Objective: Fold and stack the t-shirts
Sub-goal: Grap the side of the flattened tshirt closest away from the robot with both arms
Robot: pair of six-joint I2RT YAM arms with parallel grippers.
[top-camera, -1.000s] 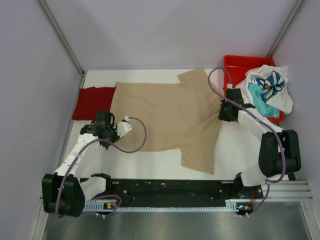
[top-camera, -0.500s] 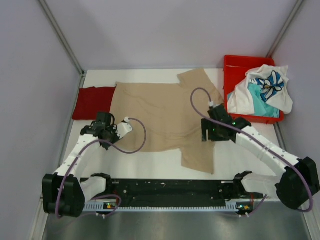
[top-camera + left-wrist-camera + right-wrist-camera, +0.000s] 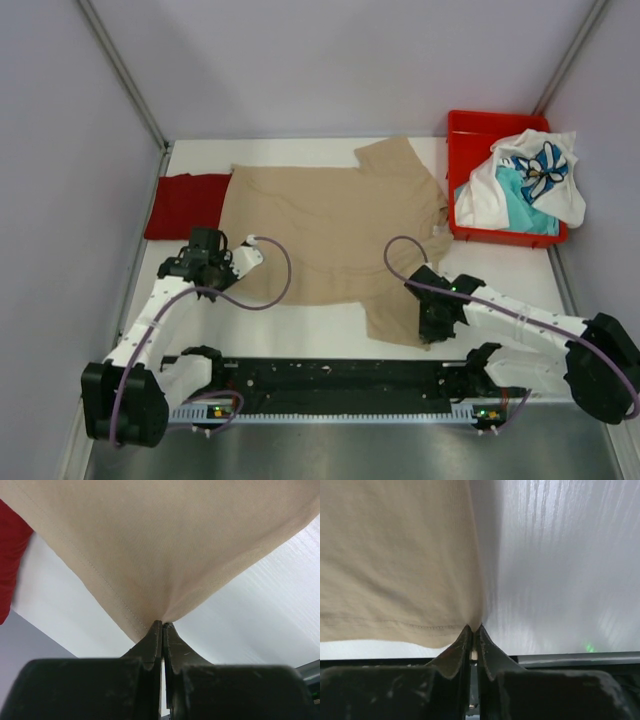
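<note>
Okay, right gripper sits nearest, fingers pressed together on the hemmed near-right corner of the tan shirt. Left gripper is likewise clamped on that shirt's stitched left corner, and the cloth fans away from its tips. Tan shirt lies spread across the white table. Red shirt lies folded at far left, its right edge under the tan one. Far right, the red bin holds a white shirt and a teal shirt. Blue print on the white one is too small to read.
</note>
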